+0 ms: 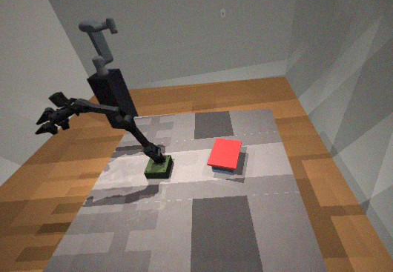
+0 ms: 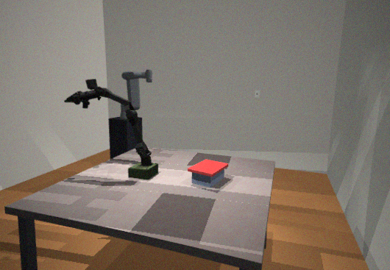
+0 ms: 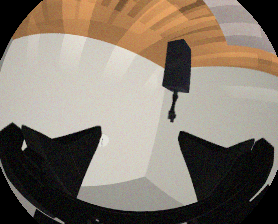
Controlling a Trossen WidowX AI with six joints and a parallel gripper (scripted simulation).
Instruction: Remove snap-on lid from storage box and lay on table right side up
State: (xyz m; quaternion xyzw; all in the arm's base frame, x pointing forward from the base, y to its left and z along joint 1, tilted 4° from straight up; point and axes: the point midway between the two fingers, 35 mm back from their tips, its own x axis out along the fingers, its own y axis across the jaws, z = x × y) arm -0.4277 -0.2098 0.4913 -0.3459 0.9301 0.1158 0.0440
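My gripper (image 1: 41, 122) (image 2: 66, 100) (image 3: 140, 133) has its fingers wide apart with nothing between them, raised beyond the table's side and pointing away from the box. The lid (image 1: 225, 153) (image 2: 208, 167), red, sits on the blue box (image 1: 224, 170) (image 2: 208, 179), which stands on the table (image 1: 274, 221) (image 2: 235, 227), well apart from my arm's green base (image 1: 157, 175) (image 2: 137, 171). I see nothing standing between that base and the box. Behind my arm (image 1: 97, 107) (image 2: 115, 98), a black pedestal (image 1: 111, 88) (image 2: 119, 135) (image 3: 178, 65) carries a second, grey arm (image 1: 99, 44) (image 2: 134, 91) (image 3: 173, 105).

From the top view I get the lid's whole upper face and just a strip of the box; the exterior view gives me the box's sides and the lid's overhang, plus the table's dark edge and legs. My wrist view catches neither lid nor box, only the fingers, walls, wooden floor (image 1: 311, 184) (image 2: 302, 205) (image 3: 140, 30), pedestal, grey arm and a corner of the tabletop. I can't make out any brand, label or writing.
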